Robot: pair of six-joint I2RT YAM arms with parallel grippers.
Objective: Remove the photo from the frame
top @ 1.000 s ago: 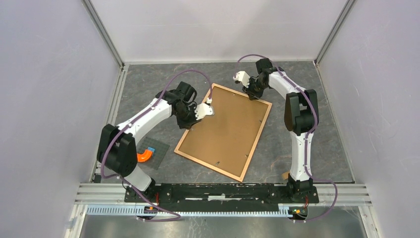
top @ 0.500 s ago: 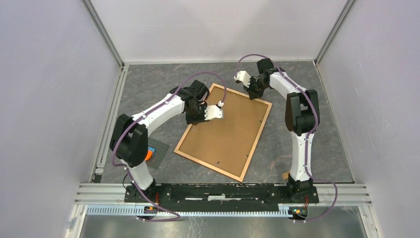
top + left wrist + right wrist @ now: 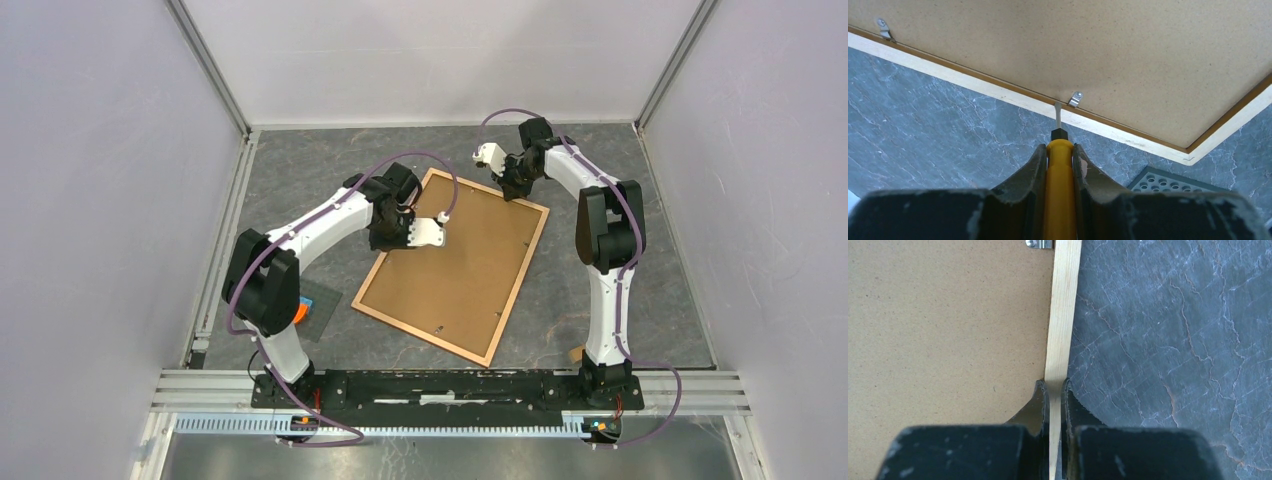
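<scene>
Table point(image 3: 641, 274): dark grey marbled top, sitting between pale walls point(image 3: 440, 60) on three sides.
Count: one frame point(image 3: 460, 270), two arms, one screwdriver point(image 3: 1060, 190), one perforated grey plate point(image 3: 1168, 182).
Frame: lying back-up and askew, mid-table toward the near edge.
Left jaws: clamping the yellow screwdriver, its tip resting at a clip point(image 3: 1076, 98).
Right jaws: pinching shut on the frame's far border.
</scene>
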